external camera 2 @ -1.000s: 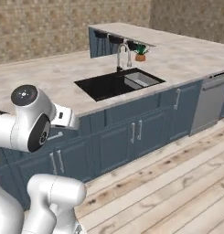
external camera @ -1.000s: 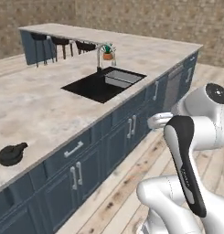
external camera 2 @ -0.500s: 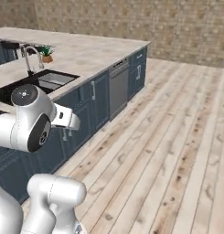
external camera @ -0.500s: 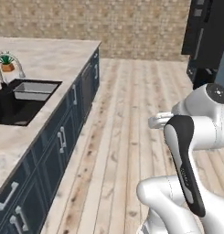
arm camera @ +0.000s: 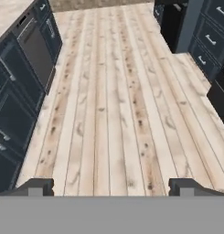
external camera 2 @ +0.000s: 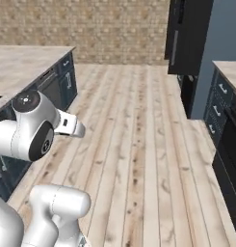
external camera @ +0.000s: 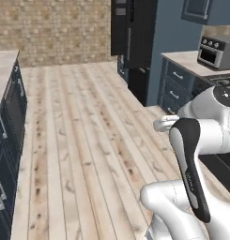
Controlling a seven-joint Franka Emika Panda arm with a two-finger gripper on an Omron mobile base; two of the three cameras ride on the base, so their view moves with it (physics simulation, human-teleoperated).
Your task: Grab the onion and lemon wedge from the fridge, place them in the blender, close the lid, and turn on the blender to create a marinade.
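A tall dark appliance [external camera: 133, 42], which looks like the fridge with its doors open, stands at the far side of the wooden floor; it also rises at the right of the right base view [external camera 2: 187, 36]. My gripper [arm camera: 113, 187] is open, its two dark fingertips [arm camera: 39, 187] wide apart with nothing between them, aimed down at bare floorboards. The onion, the lemon wedge, the blender and the lid are out of view.
The island counter [external camera: 3, 70] with dark blue cabinets runs along the left [external camera 2: 28, 60]. A second counter [external camera: 184, 58] with drawers and a small oven-like box [external camera: 215, 50] stands at the right beside the tall appliance. A wide wooden floor [external camera 2: 138, 125] lies between them.
The whole picture has swung to the right, so the base has turned. The sink and island slid off to the left and the tall dark appliance came into view. The gripper stays open.
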